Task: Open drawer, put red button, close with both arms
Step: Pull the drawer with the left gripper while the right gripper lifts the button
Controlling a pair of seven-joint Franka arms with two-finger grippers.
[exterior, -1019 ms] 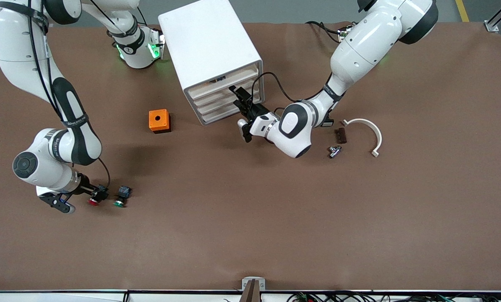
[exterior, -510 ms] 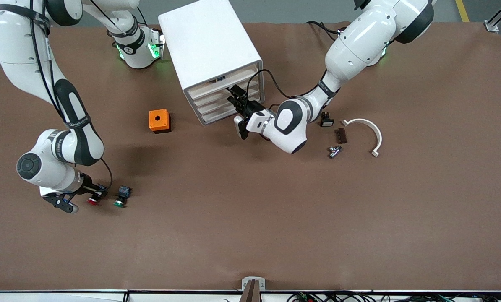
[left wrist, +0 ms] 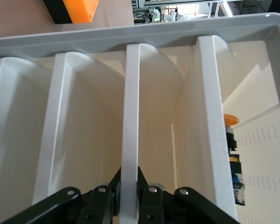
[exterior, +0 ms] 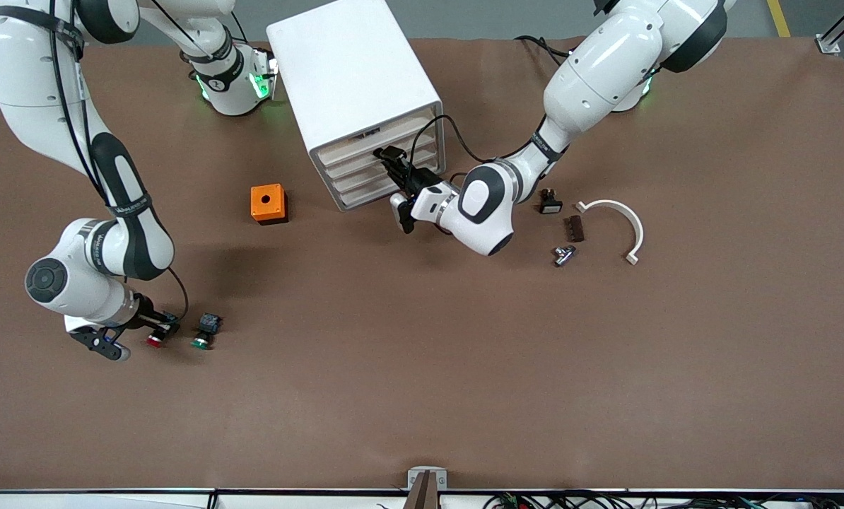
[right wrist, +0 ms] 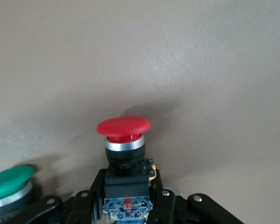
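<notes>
The white cabinet (exterior: 355, 78) stands near the robots' bases, its four drawer fronts facing the front camera. My left gripper (exterior: 389, 162) is at those fronts. In the left wrist view it (left wrist: 129, 198) is shut on the front lip of the drawer (left wrist: 130, 112), second from the top. The red button (exterior: 156, 341) lies low at the table toward the right arm's end. My right gripper (exterior: 165, 326) is shut on its dark body. In the right wrist view the gripper (right wrist: 127, 193) holds the body, with the red cap (right wrist: 123, 126) ahead of it.
A green button (exterior: 203, 336) lies beside the red one, also in the right wrist view (right wrist: 9, 183). An orange box (exterior: 268, 203) stands beside the cabinet. A white curved piece (exterior: 627, 219), a dark block (exterior: 574, 228), a metal part (exterior: 563, 254) and a small black part (exterior: 549, 203) lie toward the left arm's end.
My left gripper has moved in to the cabinet front and now grips the second drawer's lip. My right gripper has stayed at the red button.
</notes>
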